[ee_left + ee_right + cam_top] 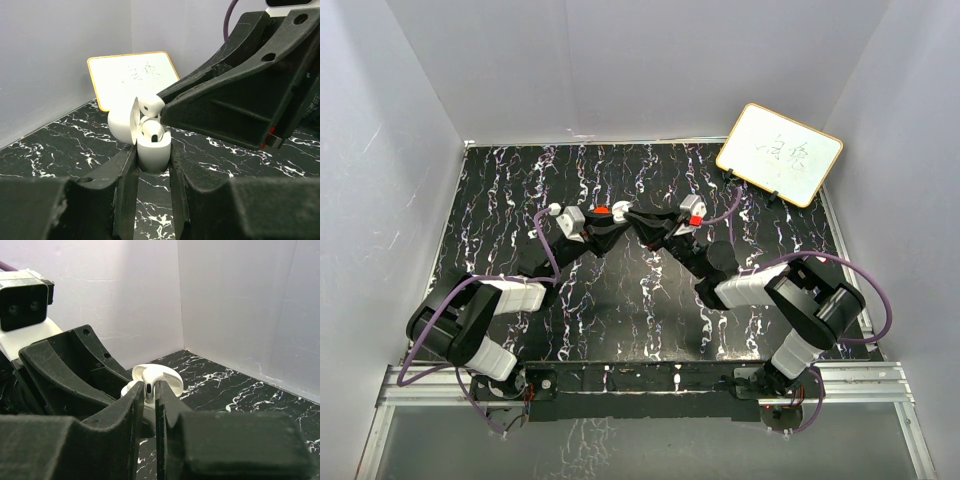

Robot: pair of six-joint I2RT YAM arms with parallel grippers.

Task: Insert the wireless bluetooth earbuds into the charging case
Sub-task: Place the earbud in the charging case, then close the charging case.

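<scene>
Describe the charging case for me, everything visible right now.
The charging case is glossy white, rounded plastic, held upright with its base pinched between the fingers of the left hand. Its hinged lid stands open, tipped back. An earbud looks seated inside; the right hand holds a second earbud at its mouth.

The left arm (pixel 470 325) and the right arm (pixel 815 300) are built of rounded black segments broken by light grey sleeves. A purple cable (pixel 549 240) is run along each one from the base to the wrist. A red spot (pixel 602 210) is carried on the right arm's pale wrist block. The fingers (pixel 125 195) are moulded in matte black plastic with a grainy finish and raised ribs, and round holes (pixel 300 19) are sunk into their flanks. A white and grey camera housing (pixel 22 300) with two dark lenses is fitted above the wrist.
</scene>
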